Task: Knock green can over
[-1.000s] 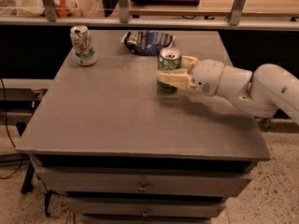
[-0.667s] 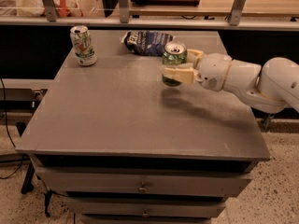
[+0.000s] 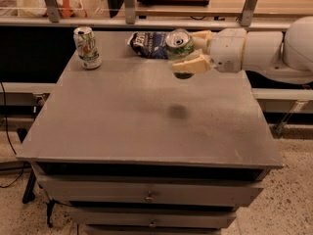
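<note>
The green can, light green with a silver top, is held in the air above the back middle of the grey table. My gripper comes in from the right on a white arm. Its cream fingers are shut on the can's sides. The can's middle is hidden behind the near finger. The can's shadow lies on the tabletop below it, so the can is clear of the surface.
A white can with green and orange markings stands upright at the table's back left corner. A dark blue snack bag lies at the back edge, just left of the held can. Drawers sit under the tabletop.
The gripper has lifted the green can off the tabletop and carried it almost straight up. The white can and the bag have not moved.
</note>
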Controlling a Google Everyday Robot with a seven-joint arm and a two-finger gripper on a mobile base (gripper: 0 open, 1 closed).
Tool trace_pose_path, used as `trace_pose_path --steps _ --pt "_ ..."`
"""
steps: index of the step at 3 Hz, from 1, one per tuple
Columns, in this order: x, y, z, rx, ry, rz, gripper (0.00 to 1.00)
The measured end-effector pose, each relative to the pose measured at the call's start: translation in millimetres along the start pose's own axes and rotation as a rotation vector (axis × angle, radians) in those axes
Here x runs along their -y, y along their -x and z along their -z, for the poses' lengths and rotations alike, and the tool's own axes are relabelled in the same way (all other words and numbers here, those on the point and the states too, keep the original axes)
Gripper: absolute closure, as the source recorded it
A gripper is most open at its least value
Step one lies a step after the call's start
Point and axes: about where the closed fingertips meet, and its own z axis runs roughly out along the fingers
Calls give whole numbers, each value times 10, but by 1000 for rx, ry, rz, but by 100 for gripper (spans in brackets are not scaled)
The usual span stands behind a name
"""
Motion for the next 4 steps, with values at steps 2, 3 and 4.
trace_pose_path --steps 2,3,4 --pt "-335 295 -330 -356 193 334 100" --pt "-503 296 -478 -517 283 458 100" --pt "-600 111 -582 -683 392 563 100"
